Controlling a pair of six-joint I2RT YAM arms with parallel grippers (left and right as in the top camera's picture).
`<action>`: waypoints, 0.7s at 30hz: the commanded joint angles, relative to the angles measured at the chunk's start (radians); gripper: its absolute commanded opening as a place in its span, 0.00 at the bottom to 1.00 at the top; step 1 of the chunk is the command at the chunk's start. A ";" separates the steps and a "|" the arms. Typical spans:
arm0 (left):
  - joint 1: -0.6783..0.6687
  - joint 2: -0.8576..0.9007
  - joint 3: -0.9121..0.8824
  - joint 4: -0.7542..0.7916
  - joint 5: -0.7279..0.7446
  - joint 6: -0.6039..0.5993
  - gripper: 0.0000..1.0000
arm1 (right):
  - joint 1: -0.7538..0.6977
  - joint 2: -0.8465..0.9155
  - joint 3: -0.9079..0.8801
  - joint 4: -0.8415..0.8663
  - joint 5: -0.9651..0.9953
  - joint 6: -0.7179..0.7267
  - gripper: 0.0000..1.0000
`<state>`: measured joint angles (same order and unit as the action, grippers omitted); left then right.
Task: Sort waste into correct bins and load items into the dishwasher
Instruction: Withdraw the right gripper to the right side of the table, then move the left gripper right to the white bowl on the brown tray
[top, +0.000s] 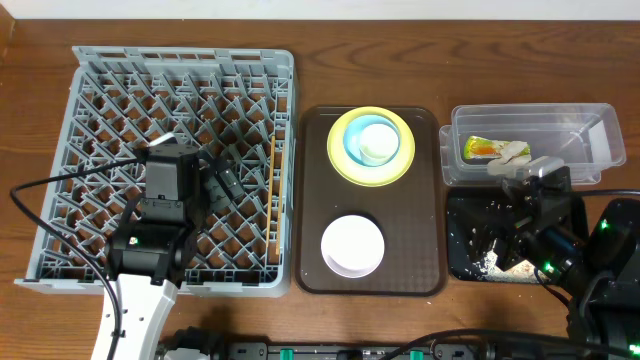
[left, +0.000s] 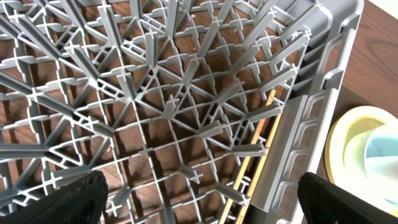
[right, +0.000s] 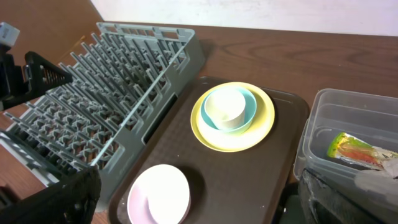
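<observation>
The grey dishwasher rack (top: 100, 120) fills the left of the table. Thin wooden chopsticks (top: 272, 170) lie inside it along its right wall, also in the left wrist view as chopsticks (left: 258, 149). My left gripper (top: 222, 172) hovers open over the rack with nothing between its fingers (left: 74, 199). On the brown tray, a white cup (top: 378, 140) sits in a light blue bowl (top: 355, 150) on the yellow plate (top: 340, 165); a white bowl (top: 352, 245) stands nearer. The clear tub (top: 590, 140) holds the wrapper (top: 482, 148) and paper scrap (top: 512, 153). My right gripper (top: 500, 235) is open above the black tray (top: 462, 215), which holds white crumbs (top: 490, 262).
The brown serving tray (top: 420, 200) lies between the rack and the two bins. The rack's right wall (left: 298, 137) stands close to the plate (left: 348, 143). The left arm's cable loops over the rack; the right arm's trails along the table's front edge.
</observation>
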<state>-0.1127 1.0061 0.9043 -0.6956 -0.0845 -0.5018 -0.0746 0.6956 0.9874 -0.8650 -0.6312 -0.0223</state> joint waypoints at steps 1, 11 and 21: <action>0.003 0.002 -0.003 0.000 -0.005 -0.008 0.99 | 0.010 -0.003 0.011 -0.003 0.006 -0.020 0.99; 0.003 0.004 -0.003 0.000 -0.005 -0.008 0.99 | 0.010 -0.003 0.011 -0.003 0.006 -0.020 0.99; 0.003 0.005 -0.003 0.096 -0.004 -0.008 0.98 | 0.010 -0.003 0.011 -0.003 0.006 -0.020 0.99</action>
<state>-0.1127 1.0061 0.9043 -0.6872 -0.0845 -0.5014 -0.0746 0.6956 0.9874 -0.8669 -0.6285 -0.0273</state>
